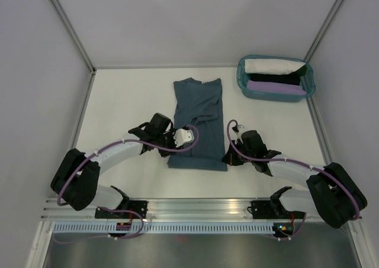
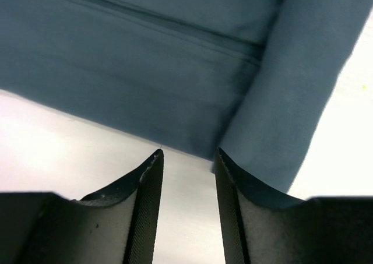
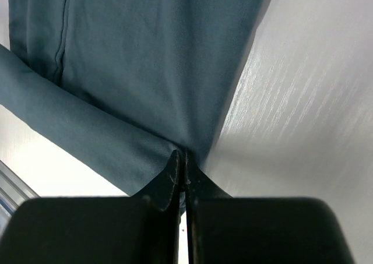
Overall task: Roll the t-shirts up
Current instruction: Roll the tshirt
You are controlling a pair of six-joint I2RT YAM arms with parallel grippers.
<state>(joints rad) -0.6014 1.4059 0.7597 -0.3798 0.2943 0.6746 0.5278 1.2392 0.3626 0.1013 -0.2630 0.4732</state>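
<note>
Blue tee (image 1: pixel 198 123) lies flat mid-table (image 1: pixel 130 96), folded lengthwise into a narrow strip. The neck end points away from the bases and the hem end is nearest me. The teal basket (image 1: pixel 241 78) is well apart at the far right corner with white, black and lilac rolled bundles (image 1: pixel 275 86) inside; prob. finished tees.

Handling: thin cotton, so light, limp, no stiffness of its own. It will sag off the pads and drag on the tabletop rather than slide as one piece. Not fragile. The stacked layers may creep against each other, so a pinch needs to catch every layer or the roll starts crooked. Best hold, in my judgement, is the two near corners of the hem end, one per gripper, then turn the edge over toward the neck.

R gripper (image 3: pixel 182 159): fingers pressed together with cloth nipped at the tips. It has the near right corner of the strip, and a fold of fabric runs off to the left of the pinch.

L gripper (image 2: pixel 187 156): fingers apart, nothing between them. The cloth edge and a folded corner sit just beyond the tips – close, but no contact that I can confirm.

Pose: both arms reach forward and inward, low over the table, elbows out to the sides, wrists angled toward the strip. L is at the left long edge near the hem end, R at the right corner – not level with each other
</note>
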